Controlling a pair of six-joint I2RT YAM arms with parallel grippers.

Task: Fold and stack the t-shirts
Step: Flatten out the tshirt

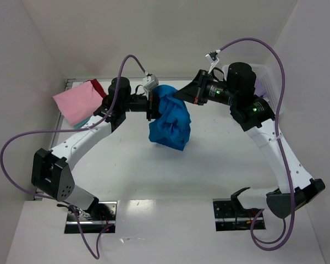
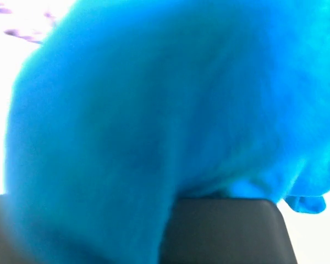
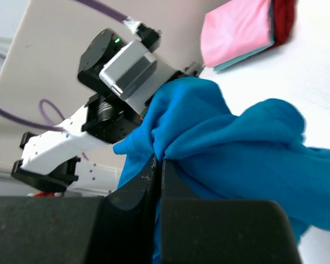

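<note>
**A:** Well, where is the bright blue cloth t-shirt (image 1: 170, 124)?

**B:** It hangs bunched and crumpled between the two arms, over the middle of the white table (image 1: 209, 165). Its top edge is level with both grippers. I cannot tell whether its lower end touches the table.

**A:** What is the right gripper (image 3: 158, 162) doing?

**B:** Its two black fingers are pressed together, pinching a fold at the upper edge of the shirt. The wrist view shows the cloth spilling away to the right of them.

**A:** And the left gripper (image 1: 152, 107)?

**B:** It sits against the shirt's left side, near the top. In its own camera, blurred blue cloth fills nearly everything and drapes over one black finger (image 2: 225, 231). That gripper is closed.

**A:** Anything else on the table?

**B:** A folded pink cloth t-shirt (image 1: 77, 102) lies at the far left corner, well apart from the blue one. A dark red cloth t-shirt (image 1: 99, 86) lies just behind it, touching it. A white plastic mesh basket (image 1: 267, 77) stands at the far right, partly hidden behind the right arm.
</note>
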